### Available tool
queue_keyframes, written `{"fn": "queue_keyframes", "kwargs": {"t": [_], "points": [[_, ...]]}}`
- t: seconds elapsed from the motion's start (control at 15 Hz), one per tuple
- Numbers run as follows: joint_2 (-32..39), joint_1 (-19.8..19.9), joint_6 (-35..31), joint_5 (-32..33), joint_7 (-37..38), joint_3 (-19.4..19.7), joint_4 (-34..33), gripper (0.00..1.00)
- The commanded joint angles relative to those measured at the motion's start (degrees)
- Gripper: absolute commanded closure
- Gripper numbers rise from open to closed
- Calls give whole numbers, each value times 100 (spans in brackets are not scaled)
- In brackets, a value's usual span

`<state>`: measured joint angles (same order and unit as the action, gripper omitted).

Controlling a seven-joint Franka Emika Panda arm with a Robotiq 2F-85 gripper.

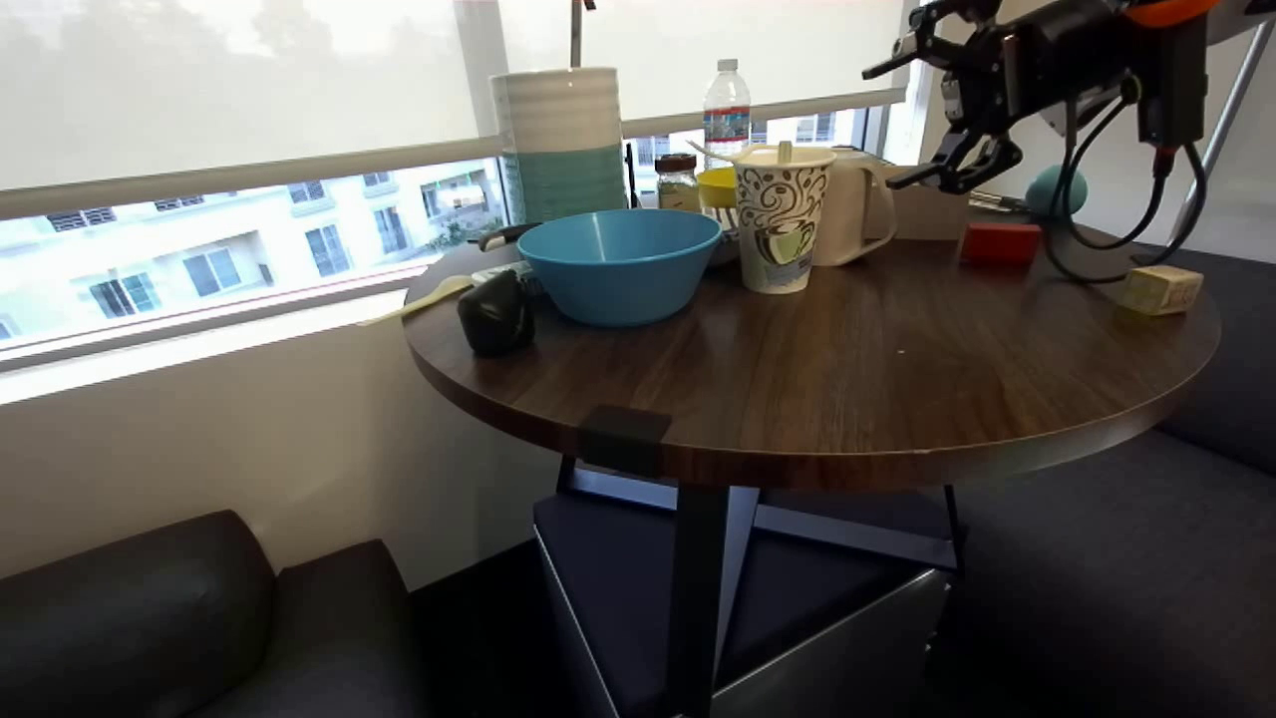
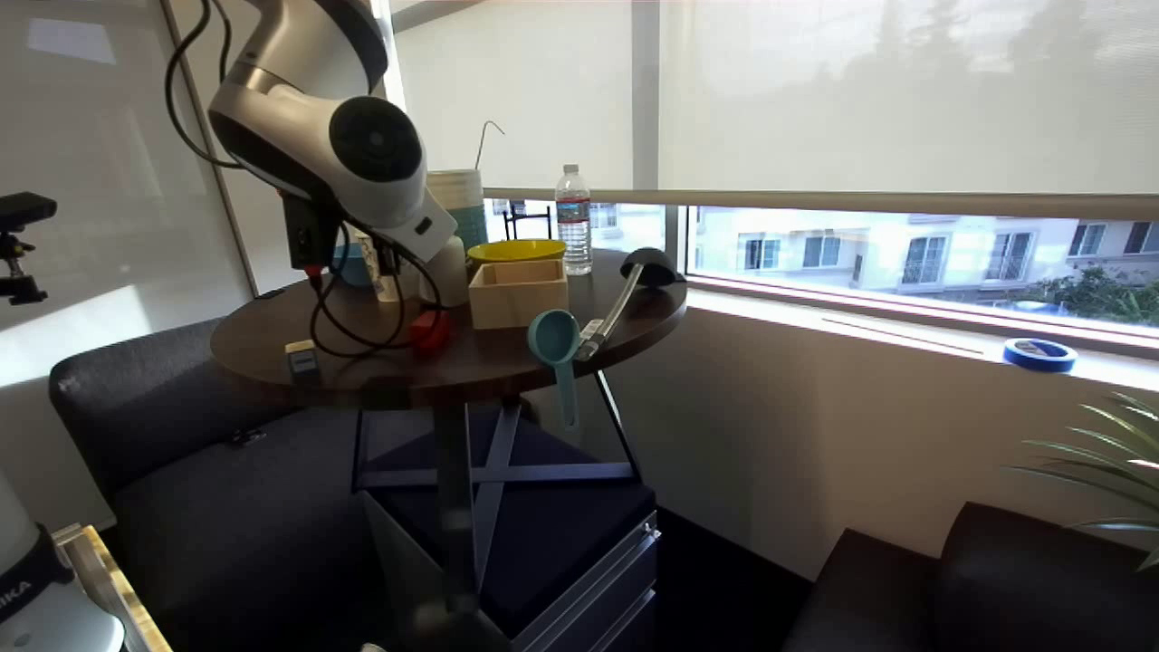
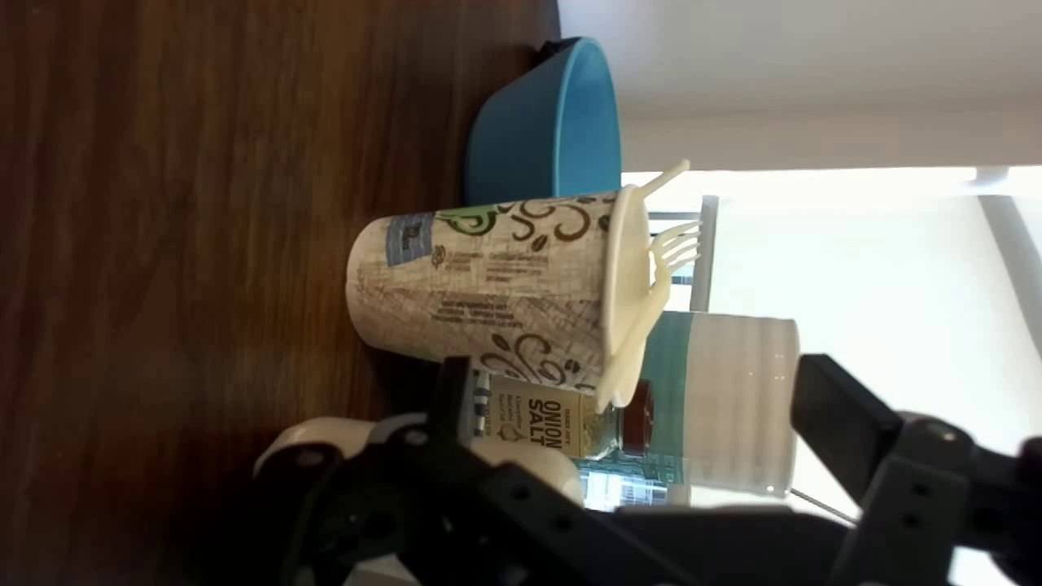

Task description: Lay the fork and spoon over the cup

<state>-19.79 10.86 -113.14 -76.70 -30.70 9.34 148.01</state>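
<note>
In an exterior view, a wide blue bowl (image 1: 620, 279) stands on the worktop's (image 1: 897, 379) left. Right of it, the patterned cup (image 1: 783, 219) is upright, a fork (image 3: 651, 299) lying across its rim, a second pale handle (image 3: 664, 179) jutting over it. Next come a white mug (image 1: 847, 214) and the raised hand (image 1: 881, 130), fingers spread apart, then a red block (image 1: 1000, 246).

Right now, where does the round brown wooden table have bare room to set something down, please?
In an exterior view, the table shows a bare patch between the tall patterned paper cup, rectangular red block, small yellowish box and the edge nearest that camera. Beyond the cup and round blue bowl it is crowded: cream handled mug, brown-lidded glass jar.
</note>
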Motion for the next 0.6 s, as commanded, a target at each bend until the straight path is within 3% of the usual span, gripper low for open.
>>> {"fn": "queue_keyframes", "kwargs": {"t": [0.0,0.53], "points": [[-585,167,-224,1130,266,-167,-74,0],[-1229,-334,-13,2842,229,-453,-889,0]]}}
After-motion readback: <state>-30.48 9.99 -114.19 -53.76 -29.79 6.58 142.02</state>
